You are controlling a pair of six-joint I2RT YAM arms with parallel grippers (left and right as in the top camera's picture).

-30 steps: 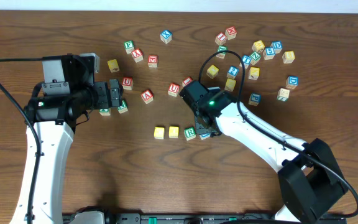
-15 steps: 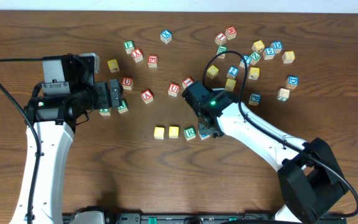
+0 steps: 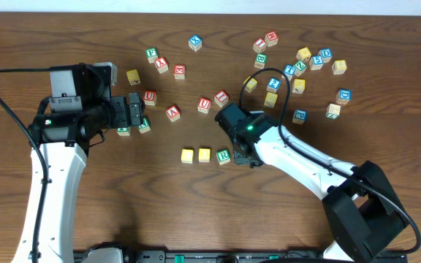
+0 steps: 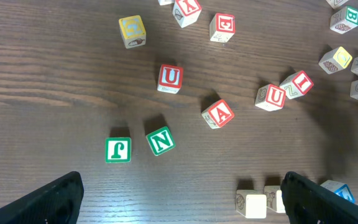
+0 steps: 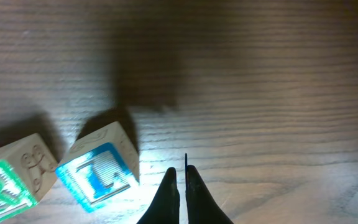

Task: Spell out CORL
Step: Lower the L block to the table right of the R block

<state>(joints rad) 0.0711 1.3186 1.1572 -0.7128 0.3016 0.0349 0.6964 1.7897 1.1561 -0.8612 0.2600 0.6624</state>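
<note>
Right gripper (image 5: 183, 177) is pinched fully closed on nothing, tips low over the wood just beside the blue L cube (image 5: 101, 174), not touching it. The green R cube (image 5: 2, 186) sits just beyond the L. Overhead, the row runs on leftward: second yellow cube (image 3: 205, 154), then first yellow cube (image 3: 187, 155), letters unreadable. Far left, the left gripper (image 4: 180, 186) gapes wide and empty above green J (image 4: 117, 150) and green N (image 4: 160, 140), with red U (image 4: 170, 77) and red A (image 4: 218, 113) farther out.

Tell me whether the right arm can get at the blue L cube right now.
Probably yes: the right gripper sits shut just beside the blue L cube, nothing between them but bare table. It would need to open first, and the green R cube crowds the far side.
</note>
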